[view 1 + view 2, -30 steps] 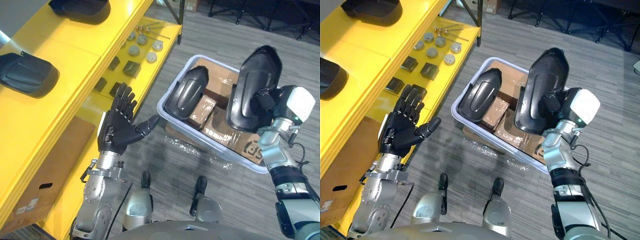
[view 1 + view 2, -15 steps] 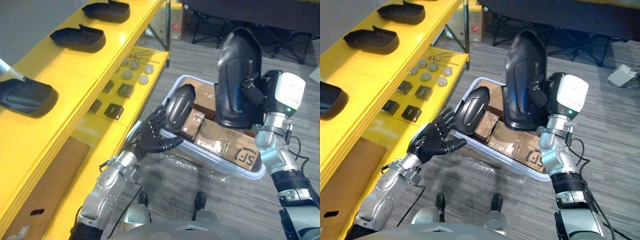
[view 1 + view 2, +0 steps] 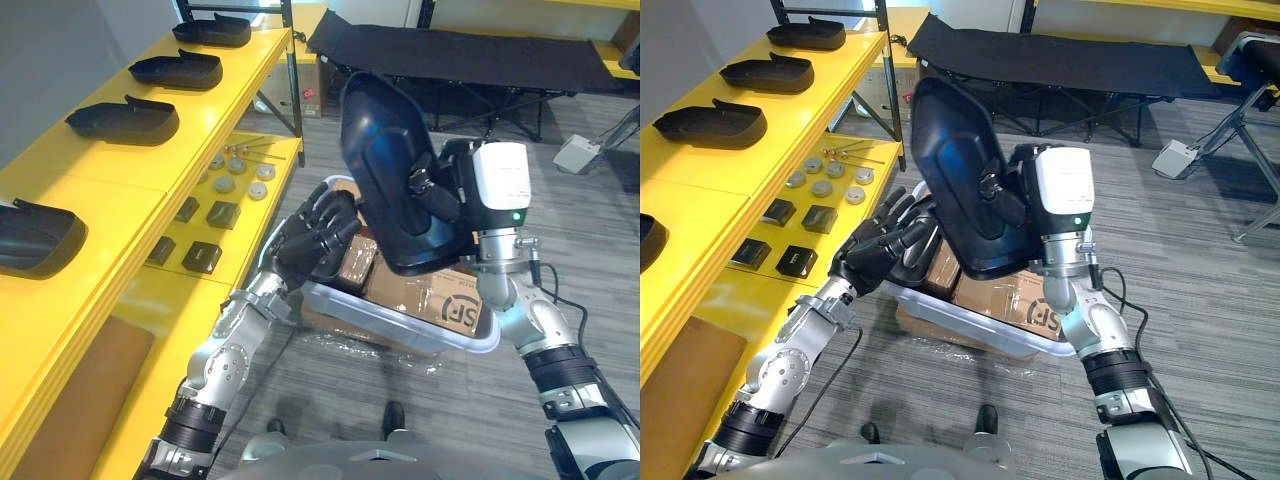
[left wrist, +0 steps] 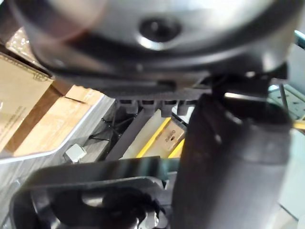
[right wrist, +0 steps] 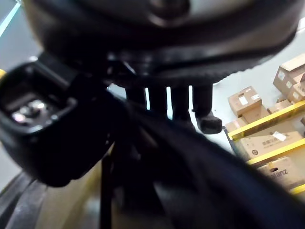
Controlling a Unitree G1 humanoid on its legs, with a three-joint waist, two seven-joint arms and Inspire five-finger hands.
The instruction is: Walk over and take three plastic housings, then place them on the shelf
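While your right hand [image 3: 436,196] is clamped round one plastic housing [image 3: 380,130] held high, your left hand [image 3: 312,238] is open, reaching to support the same housing; it is not on the shelf [image 3: 150,190] yet.

The box [image 3: 420,290] in the bin [image 3: 390,322] bears a dark printed mark on its near right side. Labels on far boxes [image 5: 244,102] are too small to read.
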